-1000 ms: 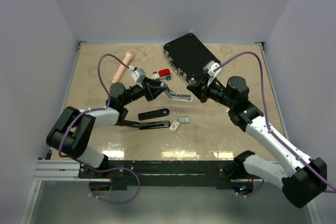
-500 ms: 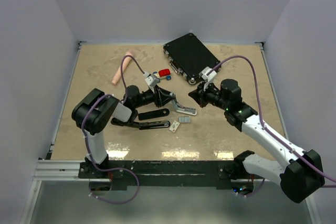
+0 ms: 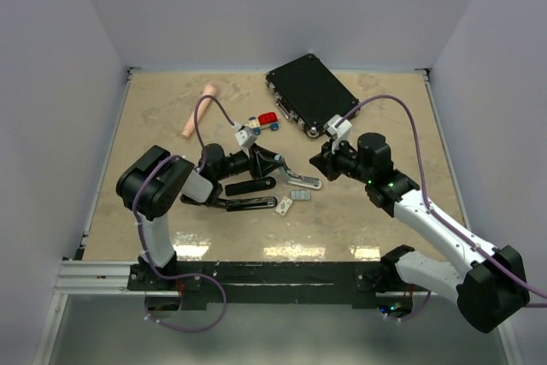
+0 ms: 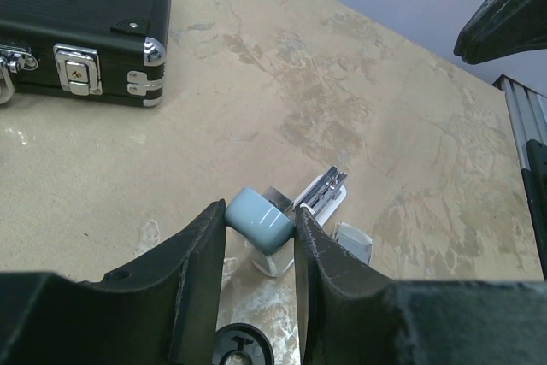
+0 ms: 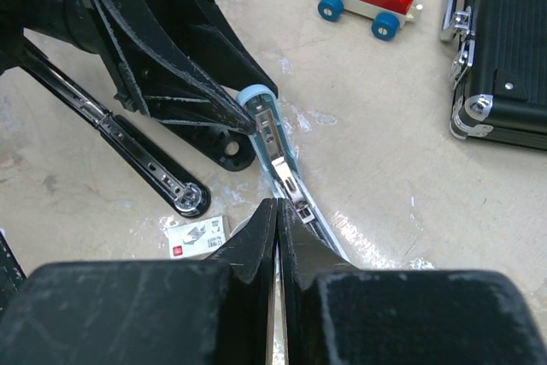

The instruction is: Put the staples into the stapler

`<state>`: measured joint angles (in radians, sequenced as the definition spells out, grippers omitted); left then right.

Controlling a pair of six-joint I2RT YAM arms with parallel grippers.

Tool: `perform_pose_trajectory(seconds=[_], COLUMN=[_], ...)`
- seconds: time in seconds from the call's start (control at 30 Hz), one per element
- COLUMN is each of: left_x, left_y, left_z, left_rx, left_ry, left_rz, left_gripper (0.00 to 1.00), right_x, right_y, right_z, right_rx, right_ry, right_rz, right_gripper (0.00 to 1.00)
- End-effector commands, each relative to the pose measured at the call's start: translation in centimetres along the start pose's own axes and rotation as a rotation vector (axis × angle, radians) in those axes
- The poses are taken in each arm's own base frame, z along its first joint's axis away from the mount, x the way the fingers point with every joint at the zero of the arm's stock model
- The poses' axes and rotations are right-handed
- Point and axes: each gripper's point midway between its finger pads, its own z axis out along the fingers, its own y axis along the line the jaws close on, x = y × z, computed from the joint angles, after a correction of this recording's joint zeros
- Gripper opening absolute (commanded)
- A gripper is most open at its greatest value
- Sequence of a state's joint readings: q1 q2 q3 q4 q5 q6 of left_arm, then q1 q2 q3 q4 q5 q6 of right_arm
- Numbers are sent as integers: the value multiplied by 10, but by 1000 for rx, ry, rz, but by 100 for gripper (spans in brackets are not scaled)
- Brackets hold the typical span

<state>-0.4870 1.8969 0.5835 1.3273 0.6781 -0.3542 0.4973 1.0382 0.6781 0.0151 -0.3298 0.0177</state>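
The stapler (image 3: 295,179) is light blue with a silvery metal rail and lies opened on the table. My left gripper (image 3: 275,164) is shut on its rounded blue end (image 4: 255,214), one finger on each side. In the right wrist view the rail (image 5: 275,147) runs from that end toward my right gripper (image 5: 275,211). That gripper is shut with nothing showing between its fingers, and its tips are well above the stapler, clear of the rail. The staples (image 3: 299,196), a small grey strip, lie on the table just in front of the stapler, next to the tiny white box (image 3: 285,205).
Two black bars (image 3: 249,185) lie left of the box; both show in the right wrist view (image 5: 145,164). A black case (image 3: 309,91) stands at the back right. A toy car (image 3: 265,121) and a pink object (image 3: 198,110) lie at the back.
My left gripper has swung down and toward the centre, bringing the stapler down onto the table. My right gripper has moved down and slightly toward the front.
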Motion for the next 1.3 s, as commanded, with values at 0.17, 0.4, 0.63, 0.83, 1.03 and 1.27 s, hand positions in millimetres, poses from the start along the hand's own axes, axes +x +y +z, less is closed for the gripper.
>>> perform_pose_trajectory(seconds=[0.17, 0.4, 0.63, 0.83, 1.03, 1.27], left_x=[-55, -63, -60, -58, -77, -127], left_y=[-31, -34, -36, -36, -36, -32], left_z=[-4, -5, -9, -11, -23, -60], left_rx=[102, 108, 99, 94, 7, -232], left_ry=[-193, -195, -172, -169, -197, -239], left_rz=[267, 293, 301, 296, 298, 320], left_gripper=[25, 35, 50, 58, 71, 89], right_x=[-8, -5, -3, -5, -6, 20], right_y=[0, 2, 3, 5, 7, 23], right_z=[-4, -8, -10, -11, -12, 2], right_rx=[5, 3, 0, -9, -10, -38], right_ry=[-17, -7, -6, -4, 18, 139], right_rz=[-17, -15, -15, -15, 22, 175], right_gripper=[11, 15, 22, 27, 38, 49])
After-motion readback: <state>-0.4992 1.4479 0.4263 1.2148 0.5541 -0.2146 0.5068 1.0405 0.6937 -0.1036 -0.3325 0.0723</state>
